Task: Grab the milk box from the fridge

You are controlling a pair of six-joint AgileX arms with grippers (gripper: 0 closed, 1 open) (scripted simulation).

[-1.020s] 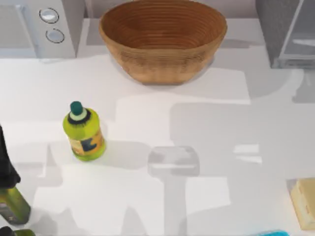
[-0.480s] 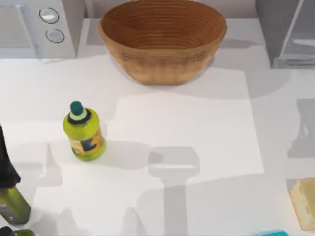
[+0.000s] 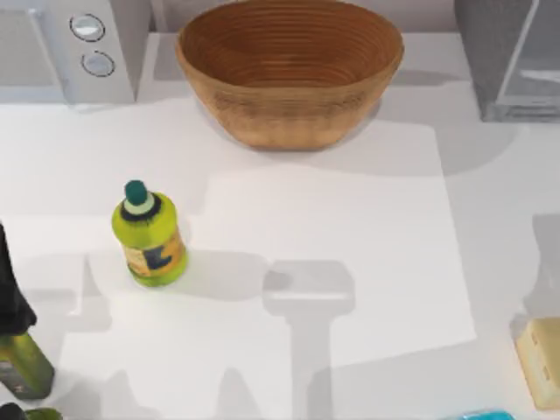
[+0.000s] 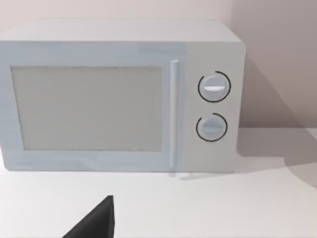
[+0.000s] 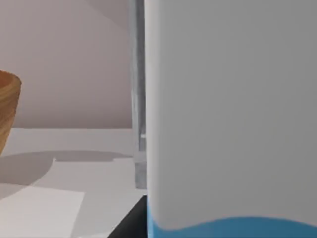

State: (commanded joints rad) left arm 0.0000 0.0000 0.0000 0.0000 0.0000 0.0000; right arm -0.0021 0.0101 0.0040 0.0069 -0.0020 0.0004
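Note:
The milk box (image 5: 228, 124) stands right in front of the right wrist camera, showing a white face with a blue band low down. A dark part of my right gripper (image 5: 130, 224) shows beside its lower edge; whether it holds the box is hidden. Just behind the box rises a grey upright edge of the fridge (image 5: 139, 99). From above, the fridge (image 3: 490, 61) sits at the back right corner, its pale door panel (image 3: 535, 61) beside the dark speckled body. My left gripper (image 4: 94, 224) is parked at the left, facing the microwave (image 4: 119, 99).
A wicker basket (image 3: 289, 70) stands at the back centre, the microwave (image 3: 70, 48) at the back left. A yellow-green bottle (image 3: 149, 232) is left of centre. A tan block (image 3: 541, 359) lies at the right edge, with a blue sliver (image 3: 479, 415) at the front edge.
The arm shadows on the right half of the table have slid to the right and toward the front edge. The bottle, basket and tan block have not moved.

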